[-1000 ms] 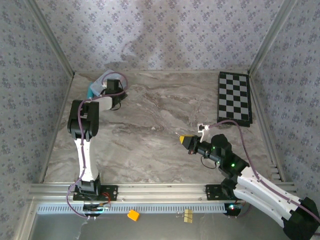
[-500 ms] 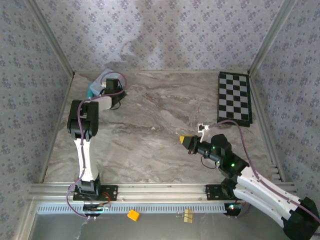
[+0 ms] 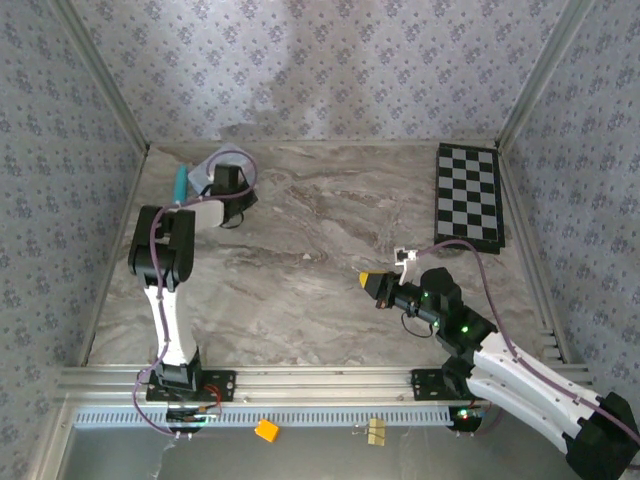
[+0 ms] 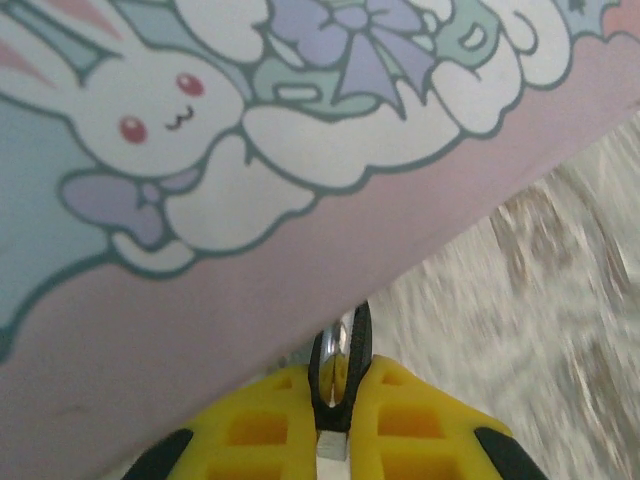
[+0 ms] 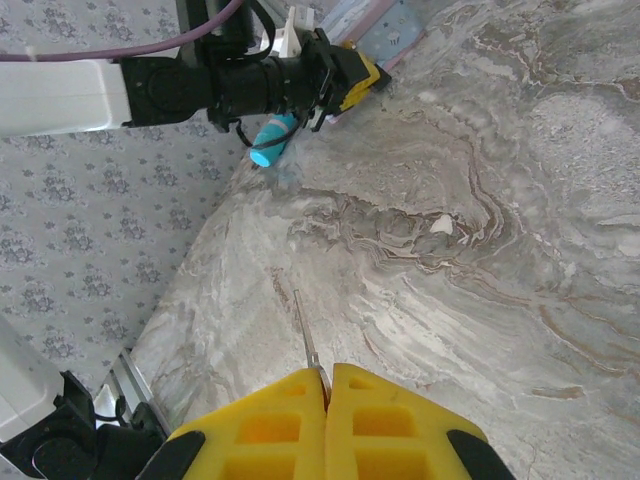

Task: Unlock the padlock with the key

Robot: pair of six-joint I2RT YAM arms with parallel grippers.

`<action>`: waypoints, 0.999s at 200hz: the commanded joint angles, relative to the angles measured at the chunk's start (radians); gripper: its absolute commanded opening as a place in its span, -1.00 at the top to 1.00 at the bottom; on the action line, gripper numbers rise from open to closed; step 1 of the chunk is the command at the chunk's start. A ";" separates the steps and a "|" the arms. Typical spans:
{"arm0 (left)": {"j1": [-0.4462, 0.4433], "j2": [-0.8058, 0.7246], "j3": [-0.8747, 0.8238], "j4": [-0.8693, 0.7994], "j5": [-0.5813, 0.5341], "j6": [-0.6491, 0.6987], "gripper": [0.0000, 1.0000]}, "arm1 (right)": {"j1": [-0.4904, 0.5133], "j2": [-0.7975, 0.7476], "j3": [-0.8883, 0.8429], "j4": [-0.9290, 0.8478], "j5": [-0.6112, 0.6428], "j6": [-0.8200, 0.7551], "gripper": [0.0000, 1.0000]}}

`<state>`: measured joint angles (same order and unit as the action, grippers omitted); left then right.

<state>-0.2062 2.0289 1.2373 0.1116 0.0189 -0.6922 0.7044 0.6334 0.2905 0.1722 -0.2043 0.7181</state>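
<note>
The left gripper (image 4: pixel 338 392) is closed down tight on the small black padlock with a silvery metal part (image 4: pixel 340 350). Only a narrow black-and-silver edge of it sticks out between the yellow fingertips. It is held just off the far-left corner of the marble-patterned table (image 4: pixel 545 300), close against the pink and light-blue tin printed with a white rabbit (image 4: pixel 300 150). Whether padlock and tin touch cannot be told.

The right gripper (image 5: pixel 327 388) is pinched shut on the thin silvery metal key (image 5: pixel 306 340), whose blade points out ahead of the fingertips toward the left arm. The overhead view shows this gripper near the middle-right of the table, well apart from the padlock.

The padlock looks light, rigid and smooth, so it is likely to swivel or slip in a two-finger pinch once the key pushes on it. A firm hold across the flat sides of its body, with the keyhole end left free and facing the right arm, would suit best. The keyhole itself is not visible here. The key is slender and could pivot or flex, so it wants a hold at its broad end and a straight, gentle push.
</note>
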 commanded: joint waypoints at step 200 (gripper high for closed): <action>-0.545 -0.482 -0.514 -0.116 0.165 0.184 0.94 | 0.006 0.109 -0.010 0.052 0.056 0.096 1.00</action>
<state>-0.7425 1.5810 0.7517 -0.0273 0.2256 -0.5304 0.7006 0.7353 0.2836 0.1844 -0.1703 0.7906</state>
